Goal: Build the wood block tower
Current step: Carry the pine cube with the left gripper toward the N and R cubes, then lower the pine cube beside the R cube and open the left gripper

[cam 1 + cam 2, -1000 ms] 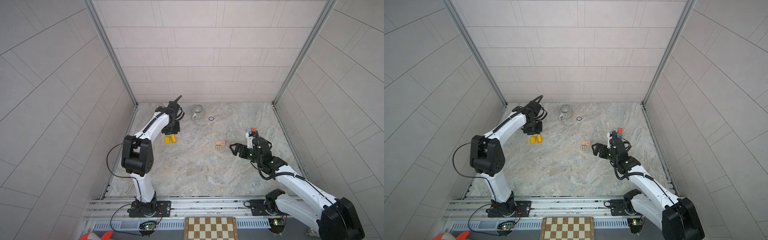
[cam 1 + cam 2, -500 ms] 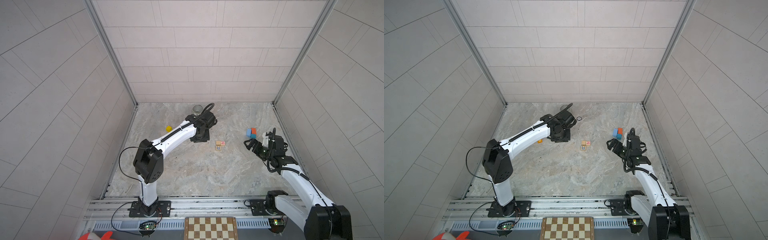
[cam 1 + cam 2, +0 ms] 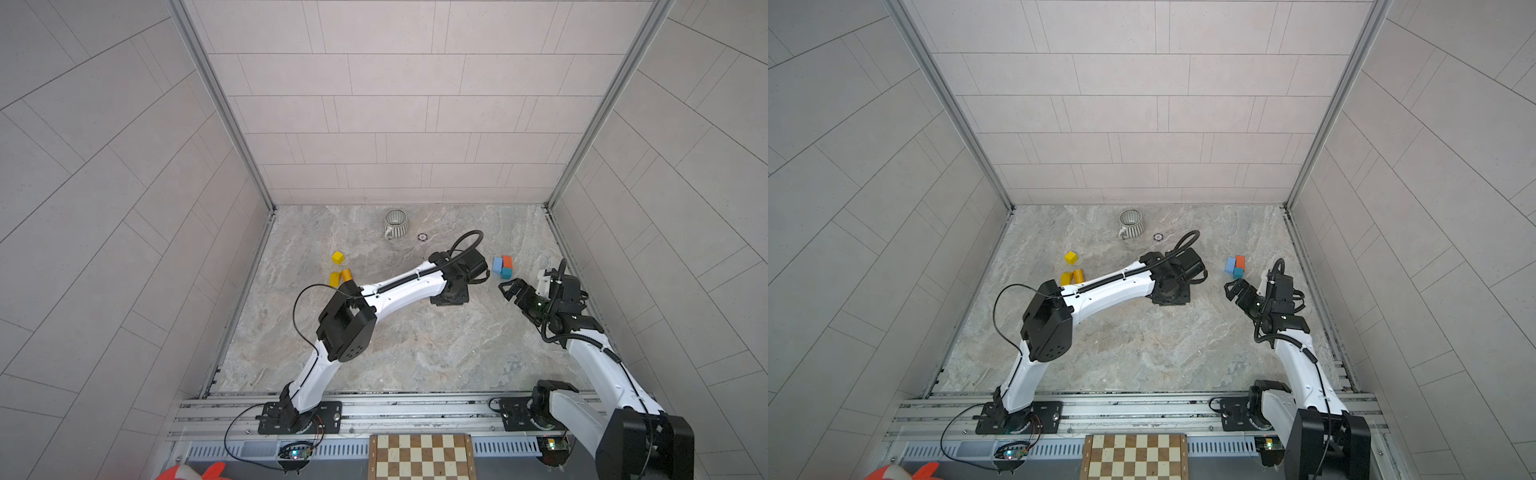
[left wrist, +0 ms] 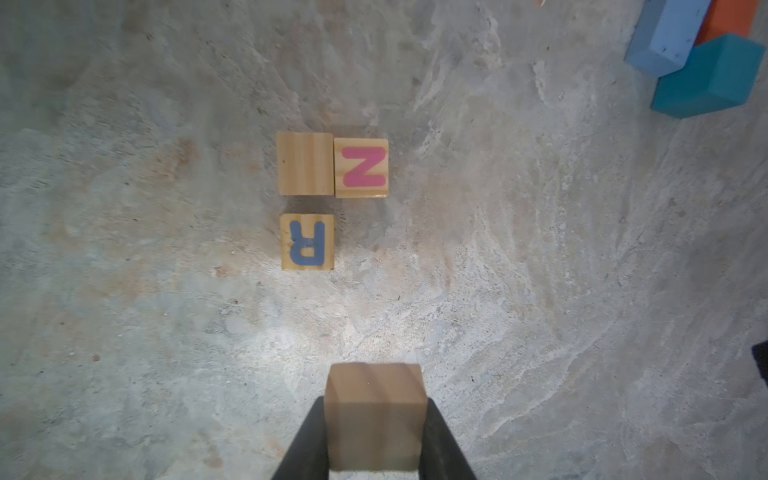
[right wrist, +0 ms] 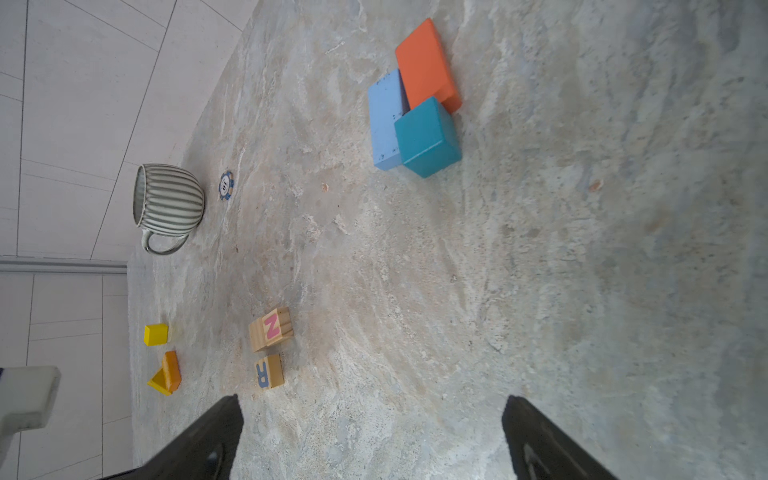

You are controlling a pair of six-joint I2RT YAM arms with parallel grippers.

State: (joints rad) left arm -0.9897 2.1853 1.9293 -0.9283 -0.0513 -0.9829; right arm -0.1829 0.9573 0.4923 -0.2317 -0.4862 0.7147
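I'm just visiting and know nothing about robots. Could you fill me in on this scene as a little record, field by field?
left jaws: closed on a plain wood cube
right jaws: wide open, holding nothing
letter cubes: N cube touching an unlettered cube; R cube slightly apart
coloured cluster: light blue block, orange-red block, teal cube, clustered together
yellow group: yellow cube, yellow wedge, orange piece
other items: ribbed cup, poker chip, chessboard
tower: none standing yet
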